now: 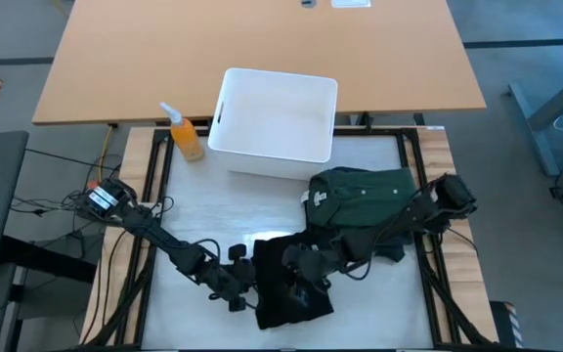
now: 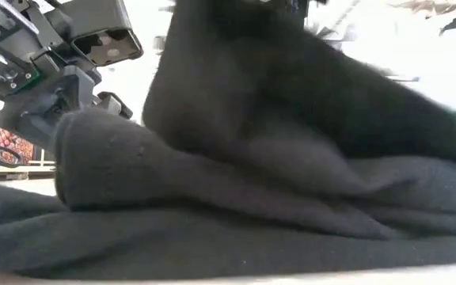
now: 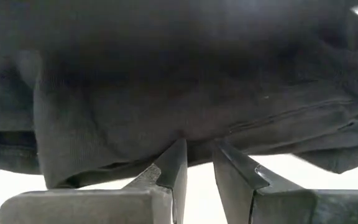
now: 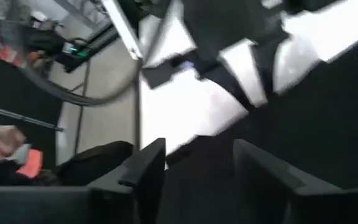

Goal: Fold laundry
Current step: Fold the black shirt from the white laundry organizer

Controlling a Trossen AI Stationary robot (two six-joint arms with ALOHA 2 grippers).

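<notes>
A black garment [image 1: 291, 284] lies bunched on the white table top near the front edge; it fills the low view [image 2: 291, 158]. My left gripper [image 1: 245, 281] comes in from the left and is shut on the garment's left side. My right gripper [image 1: 306, 266] reaches in from the right. It stands open over the middle of the same garment, and the right wrist view shows its fingers [image 4: 148, 168] apart with dark cloth beneath them. A folded dark green garment [image 1: 362, 194] lies flat on the table behind, at the right. My left gripper pinches a thick folded edge [image 3: 185, 134] of the black garment between its two fingertips [image 3: 174, 163]. The fingers come from the table's left, slanting down. The held fold [image 2: 93, 150] is raised a little, and another part of the garment stands high up toward my right gripper.
A white rectangular bin [image 1: 274, 119] stands at the back centre, with an orange spray bottle [image 1: 186, 137] to its left. Bare table lies left of the black garment. A wooden desk [image 1: 262, 49] stands beyond the work table.
</notes>
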